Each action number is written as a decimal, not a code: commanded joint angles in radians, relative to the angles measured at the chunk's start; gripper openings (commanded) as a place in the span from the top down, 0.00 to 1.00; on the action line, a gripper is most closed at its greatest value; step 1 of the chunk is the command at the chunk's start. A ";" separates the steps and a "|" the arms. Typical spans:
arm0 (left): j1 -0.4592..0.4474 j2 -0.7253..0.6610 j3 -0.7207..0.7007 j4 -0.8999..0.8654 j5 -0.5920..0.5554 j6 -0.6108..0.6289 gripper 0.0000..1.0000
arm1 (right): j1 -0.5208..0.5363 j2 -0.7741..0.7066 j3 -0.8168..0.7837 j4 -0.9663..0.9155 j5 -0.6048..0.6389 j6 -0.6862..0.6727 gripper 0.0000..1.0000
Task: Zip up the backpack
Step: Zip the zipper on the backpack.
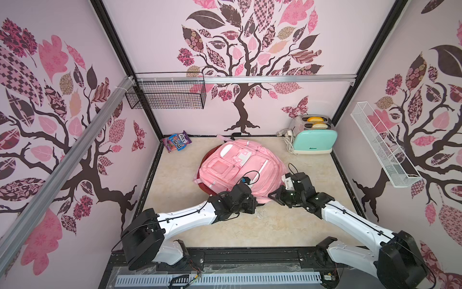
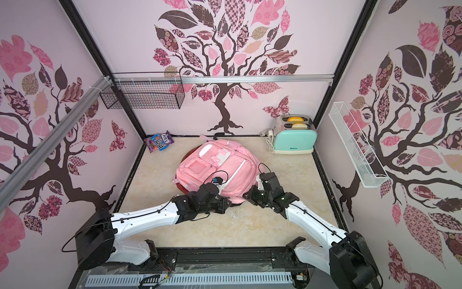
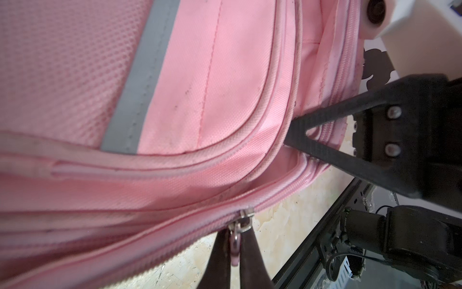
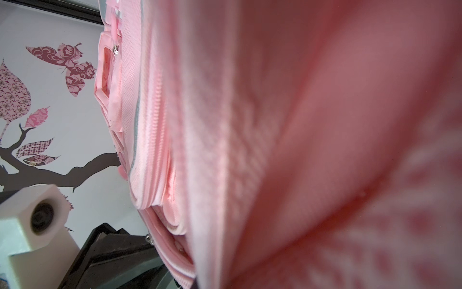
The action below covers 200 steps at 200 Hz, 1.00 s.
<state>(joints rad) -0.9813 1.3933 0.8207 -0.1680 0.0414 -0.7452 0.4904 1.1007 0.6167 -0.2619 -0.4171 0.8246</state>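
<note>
backpack (image 1: 240, 165): lies flat mid-table (image 1: 250, 225), nearer the back edge, front pockets up
left gripper (image 3: 235, 239): jaws pinched tight on the zip pull (image 3: 235, 251), at the backpack's near edge
slider (image 3: 246, 217): on the zip track, just above the pull
right gripper (image 3: 292, 135): jaws closed, tips nipping backpack fabric at a piped seam, near-right side
toaster (image 1: 313, 138): back right corner
candy bag (image 1: 176, 142): back left corner
</note>
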 commanded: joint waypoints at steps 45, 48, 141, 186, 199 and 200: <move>0.015 -0.018 -0.008 -0.020 -0.037 -0.010 1.00 | 0.001 -0.004 0.047 0.044 -0.031 -0.039 1.00; 0.015 -0.019 -0.008 -0.021 -0.038 -0.010 1.00 | 0.002 -0.004 0.048 0.045 -0.030 -0.040 1.00; 0.020 -0.022 -0.014 -0.008 -0.009 -0.010 1.00 | 0.002 0.019 0.048 0.057 -0.048 -0.043 1.00; -0.029 0.010 0.001 0.066 0.048 -0.005 1.00 | 0.004 0.034 0.031 0.094 -0.066 -0.025 1.00; -0.038 0.020 0.009 0.066 0.048 -0.011 1.00 | 0.004 0.033 0.028 0.096 -0.065 -0.024 1.00; -0.038 0.020 0.009 0.066 0.048 -0.013 1.00 | 0.004 0.033 0.027 0.095 -0.065 -0.024 1.00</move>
<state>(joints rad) -0.9936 1.3922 0.8112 -0.1452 0.0715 -0.7586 0.4870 1.1397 0.6167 -0.2462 -0.4355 0.8234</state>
